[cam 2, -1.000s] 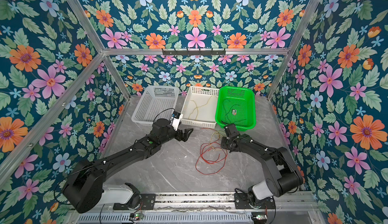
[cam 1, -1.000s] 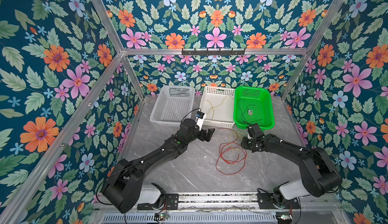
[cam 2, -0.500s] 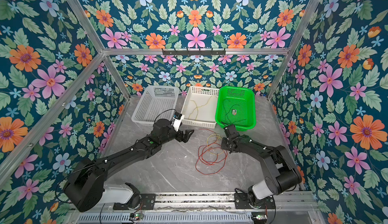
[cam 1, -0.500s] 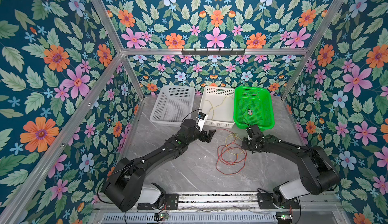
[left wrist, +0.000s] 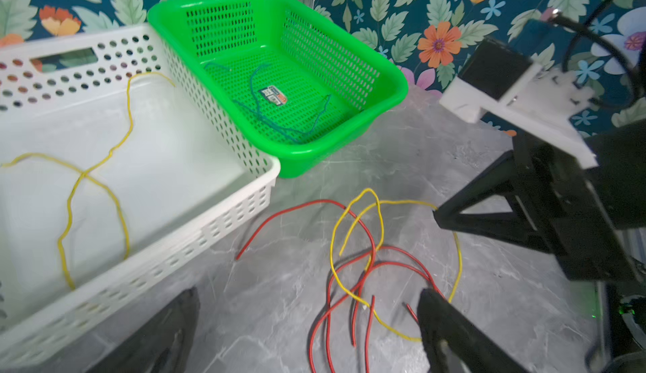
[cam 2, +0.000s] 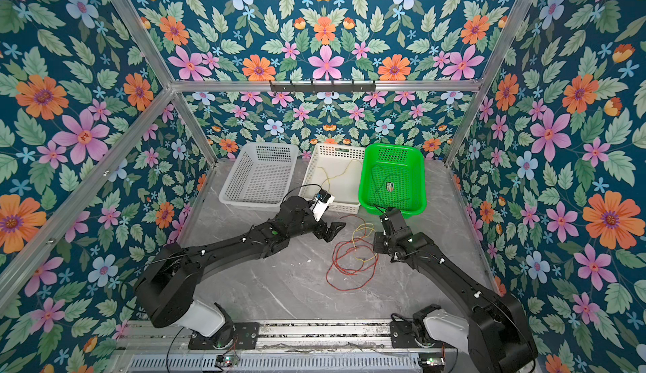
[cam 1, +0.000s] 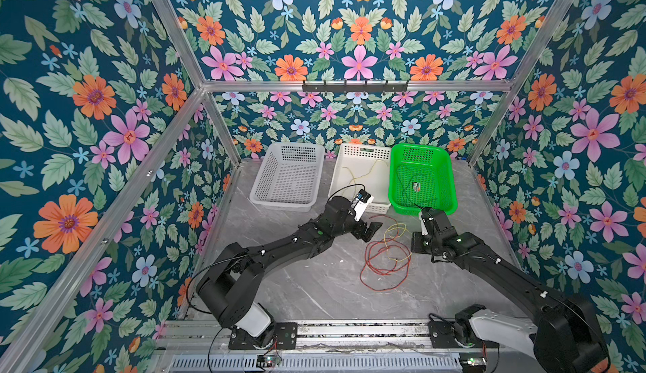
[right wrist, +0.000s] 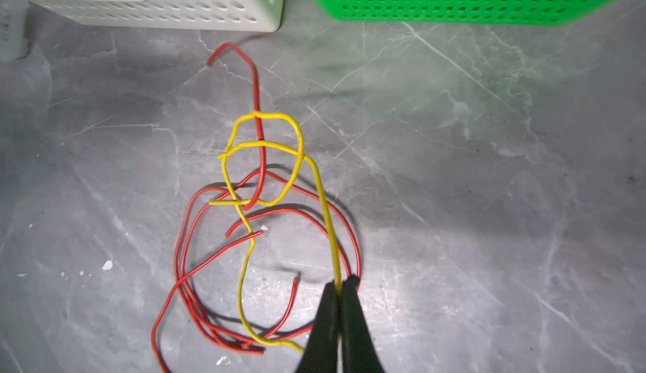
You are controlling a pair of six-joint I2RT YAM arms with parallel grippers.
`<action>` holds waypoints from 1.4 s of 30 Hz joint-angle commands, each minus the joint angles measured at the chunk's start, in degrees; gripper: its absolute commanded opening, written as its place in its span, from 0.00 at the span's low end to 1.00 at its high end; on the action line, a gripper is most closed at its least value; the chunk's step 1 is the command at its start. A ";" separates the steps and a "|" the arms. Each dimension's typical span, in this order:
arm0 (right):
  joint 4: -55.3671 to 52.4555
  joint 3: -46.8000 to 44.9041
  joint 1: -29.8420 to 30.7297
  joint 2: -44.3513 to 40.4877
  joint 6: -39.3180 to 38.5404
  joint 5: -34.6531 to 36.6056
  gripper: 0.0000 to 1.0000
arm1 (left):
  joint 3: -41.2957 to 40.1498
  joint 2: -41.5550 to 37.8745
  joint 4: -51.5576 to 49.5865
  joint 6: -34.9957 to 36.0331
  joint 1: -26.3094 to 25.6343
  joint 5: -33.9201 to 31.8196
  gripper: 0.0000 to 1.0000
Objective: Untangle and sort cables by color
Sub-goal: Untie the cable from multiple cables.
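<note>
Yellow cable [right wrist: 328,221] now clamped in right gripper [right wrist: 341,282], open a second ago; left gripper [left wrist: 307,296] wide, empty.

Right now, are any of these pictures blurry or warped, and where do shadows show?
In both top views, sharp and evenly lit, but the wide lens splays the aluminium frame outward. Left wrist view: the left gripper is smeared, out of focus. Right wrist view: the green basket is soft, the yellow cable crisp, the red cables throwing faint shadows on the table.

A lab robot cell: aluminium frame [cam 1: 244,86], floral-print backdrop walls [cam 1: 360,21], marble-look tabletop [cam 1: 314,283] and a bolted base rail [cam 1: 349,331]
</note>
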 commanded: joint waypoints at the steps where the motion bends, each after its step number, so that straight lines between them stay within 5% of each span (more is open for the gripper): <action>1: -5.11 0.69 0.50 -2.57 -3.44 -0.98 0.00 | 3.09 2.18 0.66 2.76 -0.96 2.71 1.00; 7: -4.36 1.07 1.03 -7.30 -7.44 -5.51 0.00 | 8.22 8.43 -0.39 5.46 -2.69 6.14 0.99; 26: -4.15 2.44 1.37 -8.05 -8.95 -10.03 0.00 | 14.41 15.71 -5.49 11.48 -3.61 8.30 0.72; 42: -5.42 4.37 1.45 -10.61 -9.44 -9.12 0.00 | 13.85 15.71 -6.36 11.19 -3.59 12.33 0.28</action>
